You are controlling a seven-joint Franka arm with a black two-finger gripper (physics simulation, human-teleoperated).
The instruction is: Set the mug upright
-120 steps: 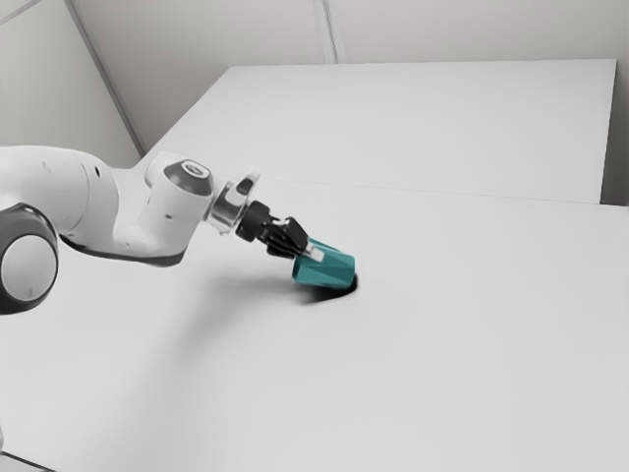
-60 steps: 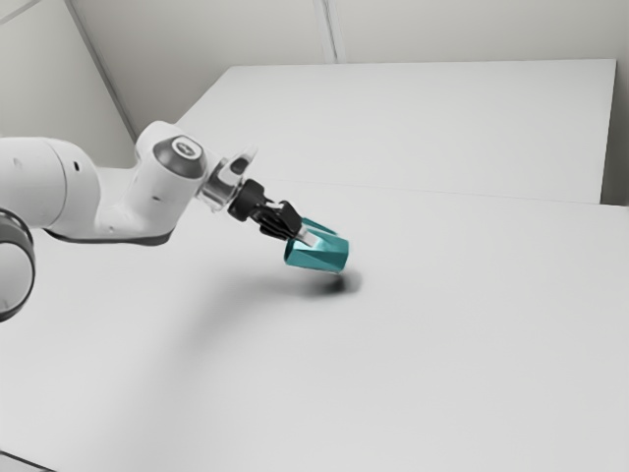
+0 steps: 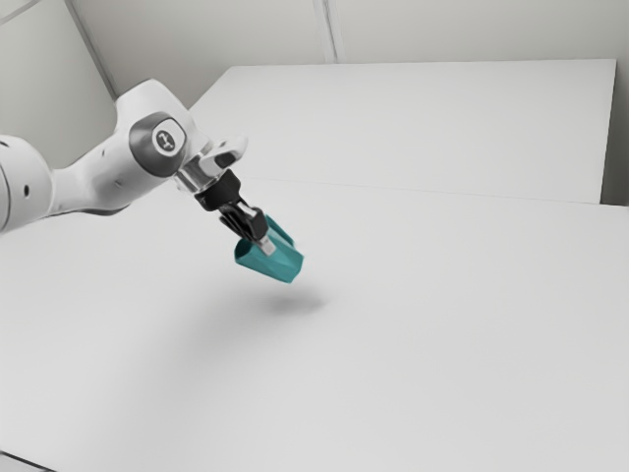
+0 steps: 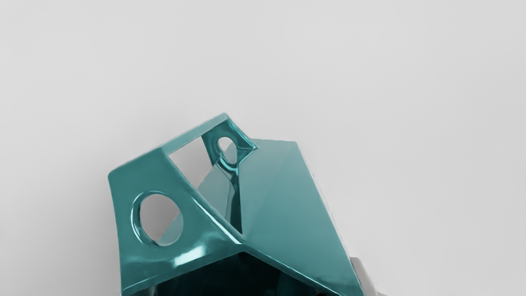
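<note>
White tabletop (image 3: 442, 344), smooth matte finish, soft shadow (image 3: 295, 303) on it.
Shadow's darkest patch sits near mid-surface, blurry edges, fading out toward the exterior view's left. Thin seam (image 3: 442, 194) runs across farther back. Dark line (image 3: 28, 462) cuts the exterior view's lower left corner. Wrist view: same plain pale surface, faint shading.
</note>
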